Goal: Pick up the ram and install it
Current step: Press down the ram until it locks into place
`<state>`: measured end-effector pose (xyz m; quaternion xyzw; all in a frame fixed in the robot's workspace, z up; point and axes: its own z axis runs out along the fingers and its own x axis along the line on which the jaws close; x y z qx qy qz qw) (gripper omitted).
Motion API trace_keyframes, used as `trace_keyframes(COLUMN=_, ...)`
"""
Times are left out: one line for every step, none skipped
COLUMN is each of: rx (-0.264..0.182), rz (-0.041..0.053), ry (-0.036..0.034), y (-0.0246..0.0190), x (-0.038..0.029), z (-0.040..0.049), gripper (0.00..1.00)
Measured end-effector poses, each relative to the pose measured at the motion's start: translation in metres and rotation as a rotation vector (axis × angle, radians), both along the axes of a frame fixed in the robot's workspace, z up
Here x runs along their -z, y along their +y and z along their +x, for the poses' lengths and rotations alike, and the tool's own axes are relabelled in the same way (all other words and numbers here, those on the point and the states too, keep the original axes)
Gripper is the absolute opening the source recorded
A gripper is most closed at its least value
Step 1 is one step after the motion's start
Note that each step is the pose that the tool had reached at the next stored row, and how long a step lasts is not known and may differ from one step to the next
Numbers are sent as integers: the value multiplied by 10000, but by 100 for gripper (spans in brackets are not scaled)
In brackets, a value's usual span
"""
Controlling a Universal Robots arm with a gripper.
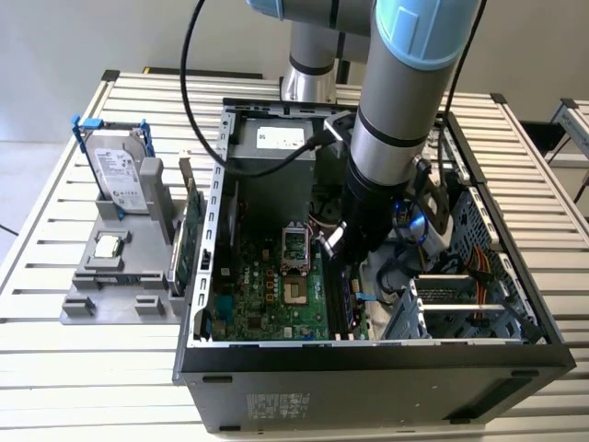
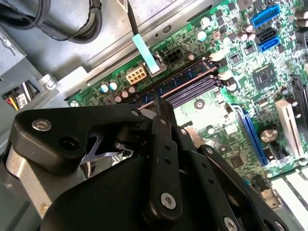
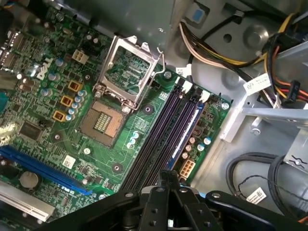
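While the open PC case [image 1: 368, 354] sits on the table [image 1: 74, 359], the arm [image 1: 391, 138] reaches inside. On the board [image 3: 120, 154], the ram [image 3: 188, 127] sits in a slot w/ the claw [image 3: 166, 185] just above its end. Can't tell if the claw's clenched.

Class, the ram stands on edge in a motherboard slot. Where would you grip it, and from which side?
Pinch the ram across its flat faces, mid-length on its exposed long edge, coming straight down toward the motherboard: neighbouring slots flank it on one side, so only that edge looks free.
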<state>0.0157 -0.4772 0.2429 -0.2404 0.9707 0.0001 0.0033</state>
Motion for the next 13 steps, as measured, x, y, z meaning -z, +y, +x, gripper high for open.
trace_keyframes(rx=-103, rz=0, ry=2, y=0, x=0, z=0, gripper=0)
trace_keyframes(rx=-210, rz=1, ry=6, y=0, x=0, z=0, gripper=0)
trace_keyframes(rx=-329, rz=1, ry=9, y=0, x=0, z=0, gripper=0)
trace_keyframes(rx=-446, rz=0, ry=12, y=0, x=0, z=0, gripper=0)
trace_keyframes(rx=-557, rz=0, ry=13, y=0, x=0, z=0, gripper=0)
trace_keyframes(rx=-661, rz=0, ry=15, y=0, x=0, z=0, gripper=0)
trace_keyframes(rx=-782, rz=0, ry=15, y=0, x=0, z=0, gripper=0)
trace_keyframes(rx=-897, rz=0, ry=16, y=1, x=0, z=0, gripper=0)
trace_keyframes(rx=-1017, rz=0, ry=17, y=1, x=0, z=0, gripper=0)
trace_keyframes(rx=-1146, rz=-1, ry=17, y=1, x=0, z=0, gripper=0)
trace_keyframes(rx=-1282, rz=0, ry=18, y=1, x=0, z=0, gripper=0)
trace_keyframes(rx=-1419, rz=0, ry=18, y=1, x=0, z=0, gripper=0)
trace_keyframes(rx=-1577, rz=0, ry=18, y=1, x=0, z=0, gripper=0)
